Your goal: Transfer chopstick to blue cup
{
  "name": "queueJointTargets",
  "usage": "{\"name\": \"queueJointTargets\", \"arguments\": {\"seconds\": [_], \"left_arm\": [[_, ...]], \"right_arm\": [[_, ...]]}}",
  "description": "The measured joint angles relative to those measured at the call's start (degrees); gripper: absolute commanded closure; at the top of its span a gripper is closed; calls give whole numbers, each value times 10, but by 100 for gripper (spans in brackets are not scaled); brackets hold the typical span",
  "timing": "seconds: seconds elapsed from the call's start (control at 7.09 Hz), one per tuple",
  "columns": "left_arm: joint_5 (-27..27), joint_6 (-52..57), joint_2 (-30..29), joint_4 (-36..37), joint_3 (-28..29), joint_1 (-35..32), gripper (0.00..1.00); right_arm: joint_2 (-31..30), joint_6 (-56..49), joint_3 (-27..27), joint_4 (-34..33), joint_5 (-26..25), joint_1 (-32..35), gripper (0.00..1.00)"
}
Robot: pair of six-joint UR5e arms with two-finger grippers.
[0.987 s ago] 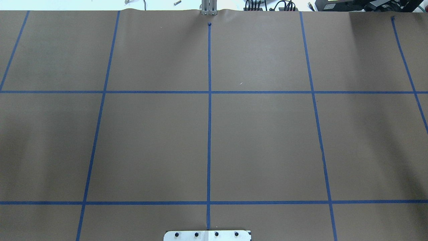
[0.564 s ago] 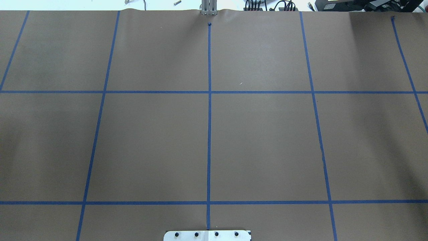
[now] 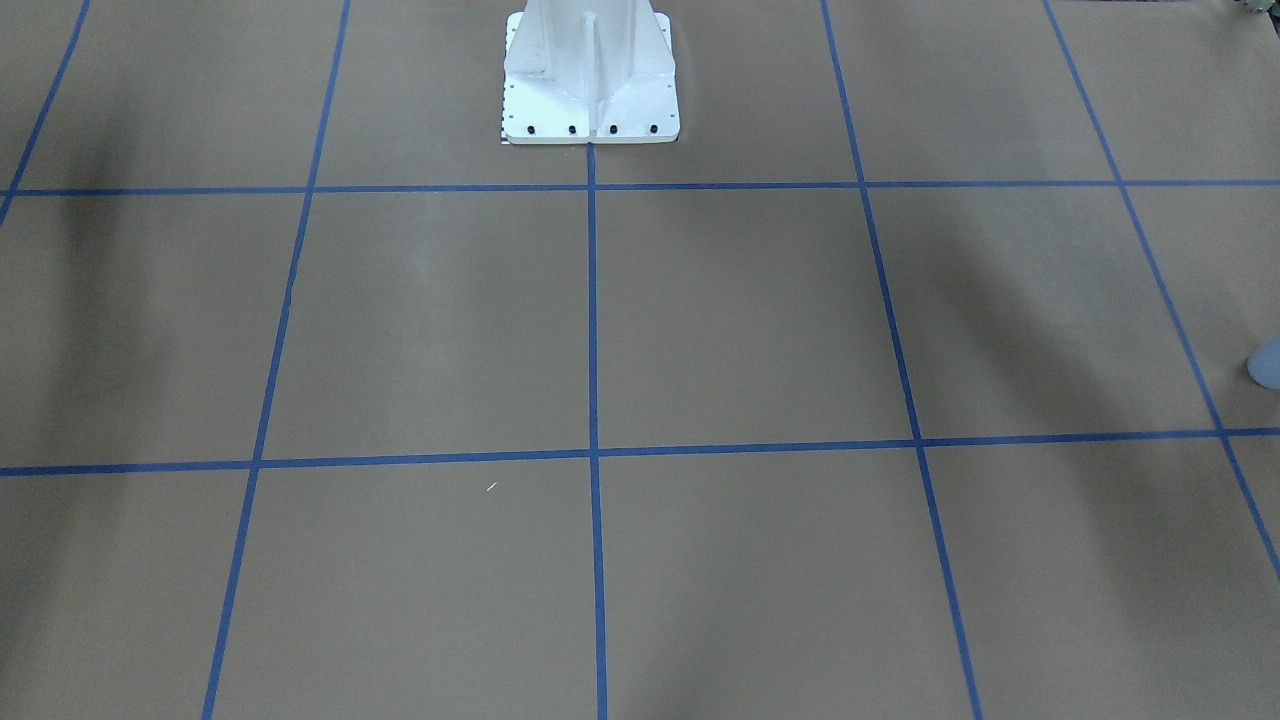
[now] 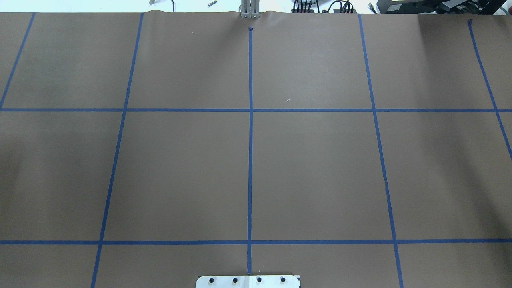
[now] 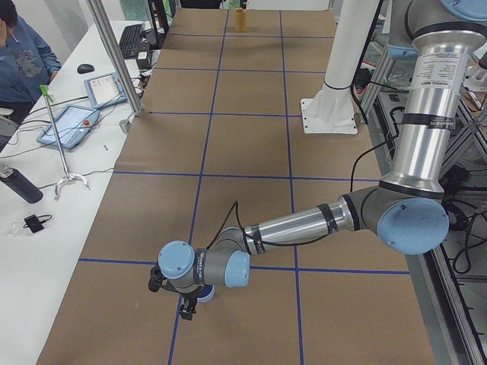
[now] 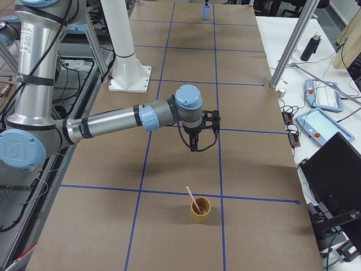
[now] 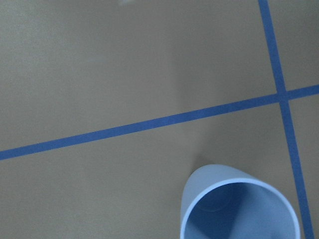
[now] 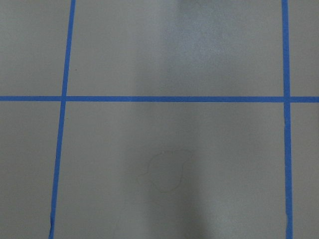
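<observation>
The pale pink chopstick [image 6: 192, 198] stands tilted in a mustard-yellow cup [image 6: 199, 210] at the table's right end; that cup also shows far off in the exterior left view [image 5: 240, 19]. The blue cup [image 5: 206, 292] stands upright at the table's left end, seen from above in the left wrist view [image 7: 240, 205] and at the edge of the front-facing view [image 3: 1267, 362]. My left gripper [image 5: 185, 304] hangs right beside the blue cup. My right gripper [image 6: 196, 142] hovers above the table, apart from the yellow cup. Both grippers are open.
The white robot pedestal [image 3: 590, 75] stands at the table's middle edge. Blue tape lines grid the brown paper. Metal posts [image 6: 295, 39] and a side table with tablets [image 5: 68, 125], a laptop [image 6: 338, 175] and a seated person [image 5: 23, 53] line the operators' side.
</observation>
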Motion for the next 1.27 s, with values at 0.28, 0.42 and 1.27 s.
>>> {"name": "queueJointTargets", "arguments": {"seconds": [0.28,0.42,1.27], "left_arm": [[0,-43,-1,-36,27,9,2],[0,-49,0,-43,36,10,33],[-120,-190,-18,-30,-3,13,100]], "right_arm": [[0,0,-1,0,-4,0,0],[0,0,-1,0,-4,0,0],[5,-2,0,8,-17,-1,0]]}}
